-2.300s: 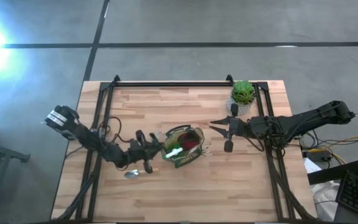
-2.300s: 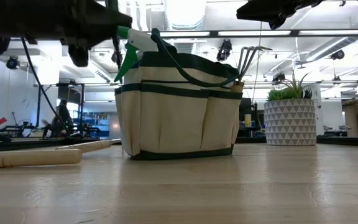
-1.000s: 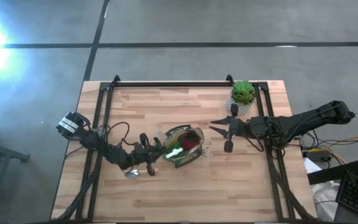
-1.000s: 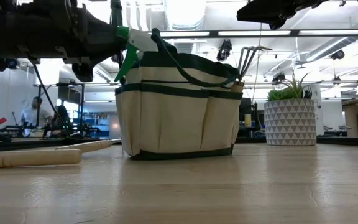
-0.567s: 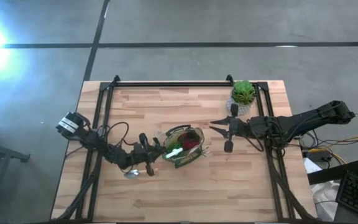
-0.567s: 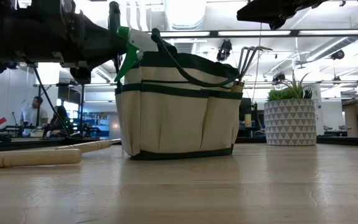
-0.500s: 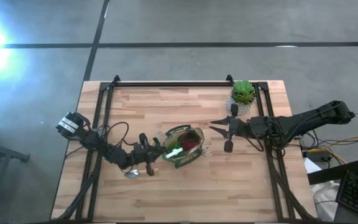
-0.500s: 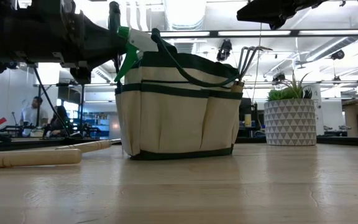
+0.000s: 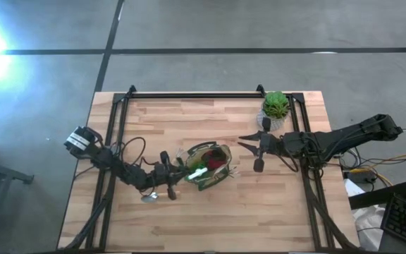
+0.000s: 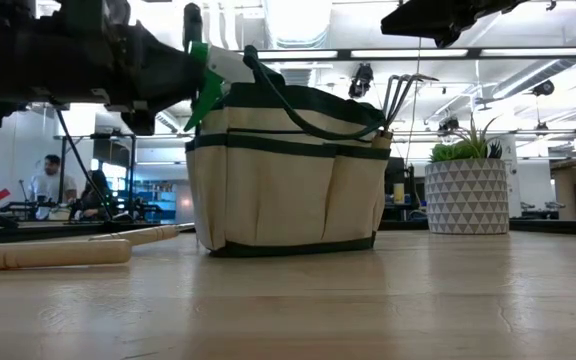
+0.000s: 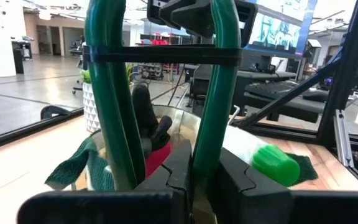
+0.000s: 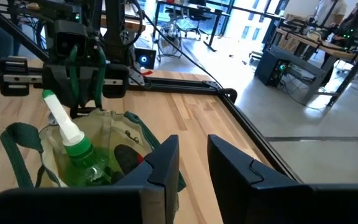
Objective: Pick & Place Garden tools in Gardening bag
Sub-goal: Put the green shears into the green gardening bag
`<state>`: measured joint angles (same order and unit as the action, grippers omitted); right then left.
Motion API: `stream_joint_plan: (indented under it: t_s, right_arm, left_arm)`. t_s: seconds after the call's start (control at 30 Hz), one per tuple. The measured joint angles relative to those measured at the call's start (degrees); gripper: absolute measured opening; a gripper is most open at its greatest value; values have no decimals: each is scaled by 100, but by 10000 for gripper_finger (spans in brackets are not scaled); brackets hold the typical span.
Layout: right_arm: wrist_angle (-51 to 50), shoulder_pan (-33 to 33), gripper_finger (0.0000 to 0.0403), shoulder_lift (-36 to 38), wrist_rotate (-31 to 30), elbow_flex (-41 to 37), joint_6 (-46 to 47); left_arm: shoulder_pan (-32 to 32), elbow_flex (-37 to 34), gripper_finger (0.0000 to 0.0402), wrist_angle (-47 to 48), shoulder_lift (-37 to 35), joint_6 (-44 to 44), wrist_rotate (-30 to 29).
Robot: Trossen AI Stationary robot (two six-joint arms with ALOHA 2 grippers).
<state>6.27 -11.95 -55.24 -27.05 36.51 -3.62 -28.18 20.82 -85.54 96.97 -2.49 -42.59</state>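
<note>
Left of the bag, the left hand had crept a touch closer to the tote than a couple of seconds earlier, while the right arm had barely stirred. In its wrist view the left hand's fingers were pinching a dark green-handled tool, holding it over the gardening bag near the table's centre. The right hand hovered at the bag's three o'clock, slightly spread and holding nothing. Inside the bag lay the bright green piece and something red, probably the glove. A wooden-handled tool lay on the table at the bag's eight o'clock. To do this step well, the held tool should be lowered into the bag's open mouth and released, without tipping the bag.
</note>
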Motion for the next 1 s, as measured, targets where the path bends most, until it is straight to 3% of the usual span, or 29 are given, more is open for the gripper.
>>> stream_joint_plan:
  t_s: [0.43, 1.0]
  right_arm:
    - [-1, 0, 86, -1, -2, 0, 0]
    - [-1, -2, 73, -2, -2, -4, 0]
  left_arm:
    - [148, 299, 36, -343, 726, 1, 262]
    - [212, 328, 36, 97, 758, 31, 86]
